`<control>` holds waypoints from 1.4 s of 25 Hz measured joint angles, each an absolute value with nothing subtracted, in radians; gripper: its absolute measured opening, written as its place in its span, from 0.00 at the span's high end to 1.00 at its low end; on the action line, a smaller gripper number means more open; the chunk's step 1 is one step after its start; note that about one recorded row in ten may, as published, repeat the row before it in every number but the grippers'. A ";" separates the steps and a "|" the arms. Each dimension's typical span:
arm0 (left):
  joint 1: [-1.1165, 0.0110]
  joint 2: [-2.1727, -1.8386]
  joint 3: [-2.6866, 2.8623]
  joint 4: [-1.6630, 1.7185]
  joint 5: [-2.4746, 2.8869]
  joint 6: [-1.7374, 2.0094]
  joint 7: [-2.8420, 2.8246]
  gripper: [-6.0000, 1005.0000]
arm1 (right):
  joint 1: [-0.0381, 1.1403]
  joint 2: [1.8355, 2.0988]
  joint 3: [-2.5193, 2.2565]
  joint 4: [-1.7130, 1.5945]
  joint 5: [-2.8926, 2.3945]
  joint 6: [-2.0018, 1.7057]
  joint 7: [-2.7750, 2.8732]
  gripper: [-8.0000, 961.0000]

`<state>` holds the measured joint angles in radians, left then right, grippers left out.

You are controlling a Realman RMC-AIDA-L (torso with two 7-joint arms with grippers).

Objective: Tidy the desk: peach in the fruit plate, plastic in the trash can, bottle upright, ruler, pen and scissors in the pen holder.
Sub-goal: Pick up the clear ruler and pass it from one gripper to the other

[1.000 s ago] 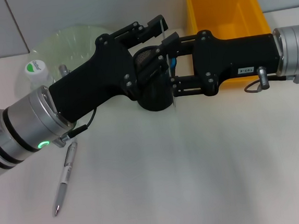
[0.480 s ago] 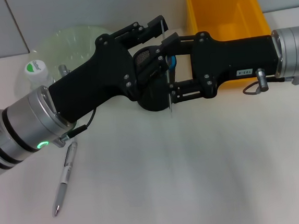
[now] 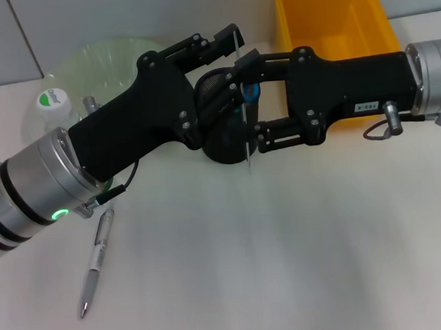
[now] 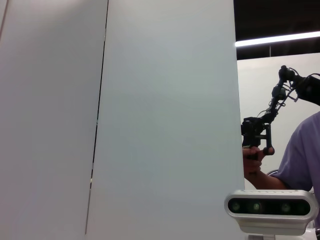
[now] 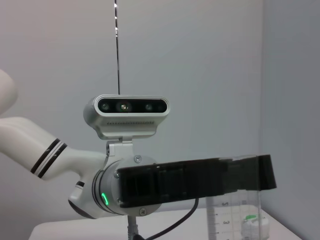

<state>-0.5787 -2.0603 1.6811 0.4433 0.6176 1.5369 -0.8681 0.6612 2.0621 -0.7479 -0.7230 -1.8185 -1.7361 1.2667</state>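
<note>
Both our arms meet over the black mesh pen holder point(image 3: 226, 145). Our left gripper point(image 3: 214, 46) reaches across from the left with its fingers closed on the clear ruler's upper end, just beyond the holder's far rim. Our right gripper point(image 3: 255, 100) comes in from the right and is open beside the clear ruler point(image 3: 242, 93), which stands on edge, nearly vertical, its lower end in the air rather than clearly inside the mouth. A blue object point(image 3: 251, 91), probably the scissors' handle, shows just inside the holder, close to the right fingertips.

To finish this step well, we would shift the ruler toward the holder's centre, keep it upright, lower it until the tip is below the rim, and only then let go; released now, it could slip down the outside wall. The right gripper should stay clear of the mouth.

The pen point(image 3: 96, 262) lies flat on the desk point(image 3: 291, 267), in front of the left wrist and untouched. The bottle point(image 3: 51, 102) sits near the clear fruit plate point(image 3: 118, 50), behind the left arm. The yellow trash can point(image 3: 330, 9) stands beyond the right gripper.
</note>
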 joint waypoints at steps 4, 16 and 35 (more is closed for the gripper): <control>-0.578 -2.060 1.681 0.443 0.617 1.537 -0.868 0.62 | 0.661 2.061 -0.754 -0.742 -1.820 -1.737 1.285 0.22; -0.577 -2.060 1.681 0.443 0.617 1.538 -0.868 0.61 | 0.658 2.062 -0.756 -0.749 -1.826 -1.738 1.295 0.23; -0.575 -2.060 1.681 0.443 0.617 1.539 -0.872 0.59 | 0.658 2.056 -0.758 -0.750 -1.827 -1.738 1.304 0.38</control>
<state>-0.5752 -2.0602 1.6812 0.4433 0.6167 1.5387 -0.8724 0.6581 2.0555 -0.7579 -0.7501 -1.8270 -1.7385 1.3037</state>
